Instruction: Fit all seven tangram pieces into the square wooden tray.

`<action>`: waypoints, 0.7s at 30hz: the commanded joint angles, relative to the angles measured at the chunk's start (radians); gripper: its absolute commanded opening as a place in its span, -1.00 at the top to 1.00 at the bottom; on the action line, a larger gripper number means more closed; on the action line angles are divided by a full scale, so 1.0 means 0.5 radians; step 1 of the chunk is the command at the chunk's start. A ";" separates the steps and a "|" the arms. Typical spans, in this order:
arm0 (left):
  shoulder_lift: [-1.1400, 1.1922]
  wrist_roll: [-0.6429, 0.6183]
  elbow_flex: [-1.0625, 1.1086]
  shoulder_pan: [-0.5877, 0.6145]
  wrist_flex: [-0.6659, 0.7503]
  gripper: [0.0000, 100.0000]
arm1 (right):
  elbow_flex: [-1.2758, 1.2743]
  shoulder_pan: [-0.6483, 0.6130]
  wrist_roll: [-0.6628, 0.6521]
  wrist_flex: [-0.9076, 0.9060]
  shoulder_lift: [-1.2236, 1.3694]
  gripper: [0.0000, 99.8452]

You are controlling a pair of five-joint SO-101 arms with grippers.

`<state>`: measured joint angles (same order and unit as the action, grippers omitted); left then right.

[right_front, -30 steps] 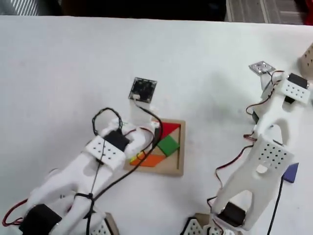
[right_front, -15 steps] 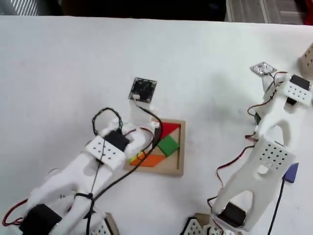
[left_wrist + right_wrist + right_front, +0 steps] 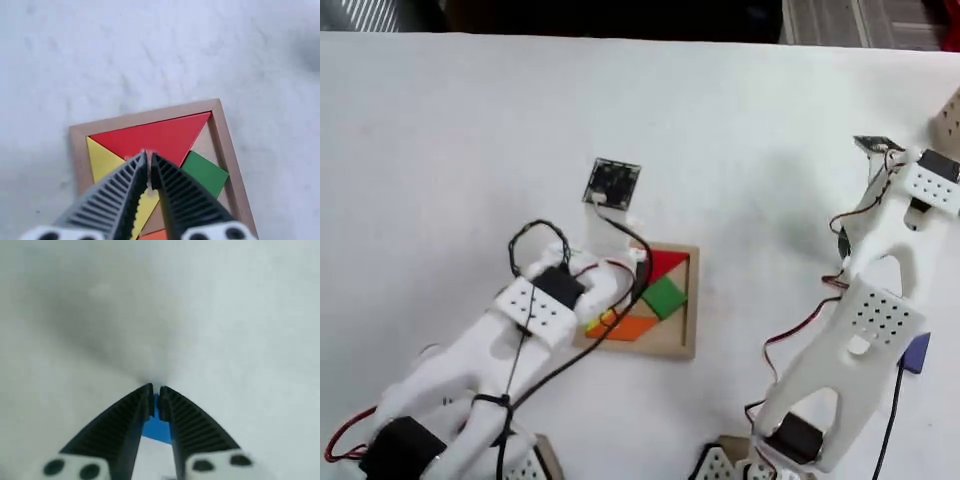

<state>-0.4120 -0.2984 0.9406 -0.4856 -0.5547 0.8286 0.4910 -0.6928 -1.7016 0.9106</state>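
Note:
The square wooden tray [image 3: 685, 345] [image 3: 145, 116] holds a large red triangle [image 3: 160, 135] [image 3: 666, 264], a green square [image 3: 206, 172] [image 3: 664, 297], a yellow triangle [image 3: 102, 160] and an orange piece [image 3: 632, 327]. Bare wood shows between the red triangle and the tray's right rim. My left gripper [image 3: 148, 156] [image 3: 640, 272] is shut with nothing in it, its tips over the red triangle's lower edge. My right gripper [image 3: 155, 390] hangs above bare table, shut on a blue piece [image 3: 156, 429] that shows between its fingers. A blue-violet piece [image 3: 917, 352] lies on the table beside the right arm.
A small black board [image 3: 613, 182] on a cable sits just beyond the tray. A wooden object [image 3: 950, 120] stands at the right edge. The white table is open to the left and far side.
The right arm's wrist has swung to the right and slightly away. The left arm and the tray pieces have not moved.

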 commanded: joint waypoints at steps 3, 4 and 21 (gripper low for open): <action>-0.063 0.018 -0.068 0.020 0.049 0.93 | 0.006 0.014 0.028 -0.038 -0.333 0.67; -0.063 0.018 -0.068 0.020 0.049 0.93 | -0.043 0.014 0.028 -0.035 -0.382 0.57; -0.063 0.021 -0.068 0.020 0.049 0.93 | -1.568 0.005 -0.239 0.594 -1.115 0.36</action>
<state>-0.4120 -0.2984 0.9406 -0.4856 -0.5547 0.1074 0.4910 -0.7986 -1.4929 0.4304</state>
